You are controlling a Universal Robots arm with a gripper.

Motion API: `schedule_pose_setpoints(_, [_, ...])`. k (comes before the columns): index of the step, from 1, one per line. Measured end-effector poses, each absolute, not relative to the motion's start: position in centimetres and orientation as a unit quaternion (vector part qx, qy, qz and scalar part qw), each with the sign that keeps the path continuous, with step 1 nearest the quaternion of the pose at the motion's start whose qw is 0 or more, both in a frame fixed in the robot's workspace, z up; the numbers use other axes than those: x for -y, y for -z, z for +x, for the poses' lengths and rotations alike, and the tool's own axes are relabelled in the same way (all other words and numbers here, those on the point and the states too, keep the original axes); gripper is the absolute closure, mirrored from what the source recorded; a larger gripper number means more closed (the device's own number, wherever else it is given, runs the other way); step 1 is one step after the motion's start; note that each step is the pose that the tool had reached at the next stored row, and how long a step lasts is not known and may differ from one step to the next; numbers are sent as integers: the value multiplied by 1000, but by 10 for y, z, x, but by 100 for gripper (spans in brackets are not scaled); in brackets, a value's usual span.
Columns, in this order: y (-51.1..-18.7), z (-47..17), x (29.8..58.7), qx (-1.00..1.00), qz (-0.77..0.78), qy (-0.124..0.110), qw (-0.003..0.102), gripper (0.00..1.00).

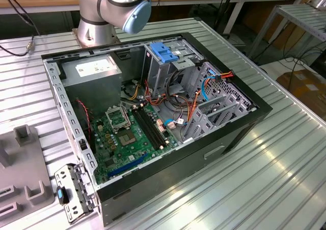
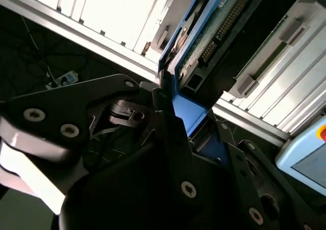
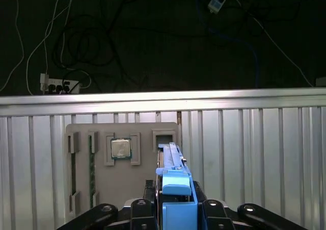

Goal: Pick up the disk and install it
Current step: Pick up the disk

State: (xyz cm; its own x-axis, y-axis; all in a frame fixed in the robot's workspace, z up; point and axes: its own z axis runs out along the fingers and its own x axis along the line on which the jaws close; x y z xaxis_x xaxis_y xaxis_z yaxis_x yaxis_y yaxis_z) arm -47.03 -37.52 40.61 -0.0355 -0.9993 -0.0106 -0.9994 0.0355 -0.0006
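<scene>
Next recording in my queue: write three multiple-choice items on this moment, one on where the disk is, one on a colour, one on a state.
1. Where is the disk?
A. flat on the floor
B. held in the gripper, at the grey holder tray
C. in a person's hand

2. What colour is the disk's side rail?
A. red
B. yellow
C. blue

3. In what state is the computer case?
A. open, with the motherboard exposed
B. closed by a side panel
C. turned upside down

Answers:
1 B: the first wrist view shows the gripper closed on it, in front of the tray.
2 C: blue plastic shows in both wrist views.
3 A: the exterior view looks straight onto the board.
</scene>
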Motion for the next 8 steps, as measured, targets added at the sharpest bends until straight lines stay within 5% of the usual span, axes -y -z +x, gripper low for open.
schedule_pose_setpoints(8, [-426, -470, 375, -720, -694, -4, 4, 63])
